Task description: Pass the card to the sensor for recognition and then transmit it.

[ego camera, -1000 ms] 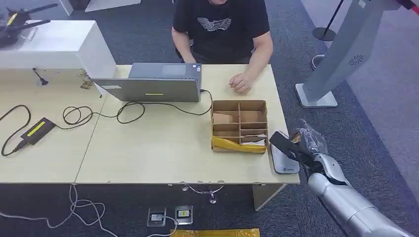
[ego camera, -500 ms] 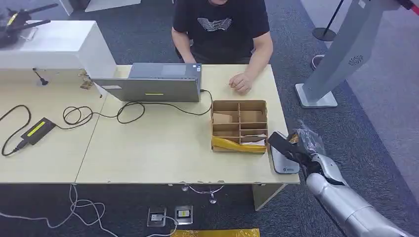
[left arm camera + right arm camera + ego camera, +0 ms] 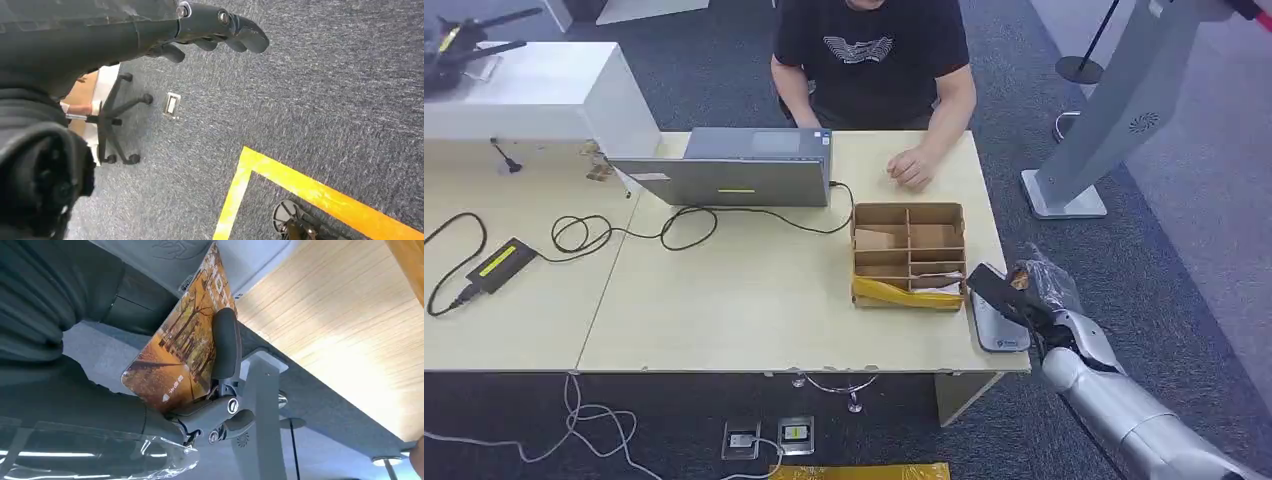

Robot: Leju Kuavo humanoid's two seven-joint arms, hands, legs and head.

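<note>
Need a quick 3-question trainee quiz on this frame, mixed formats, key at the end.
1. True or false: the right robot hand holds the card.
2. Multiple choice: the sensor lies on the table
A. behind the laptop
B. inside the cardboard box
C. at the near right corner, beside the cardboard box
3. Fill in: the left robot hand hangs over grey ____, holding nothing.

Key: 1 true. 2 C. 3 carpet.
</note>
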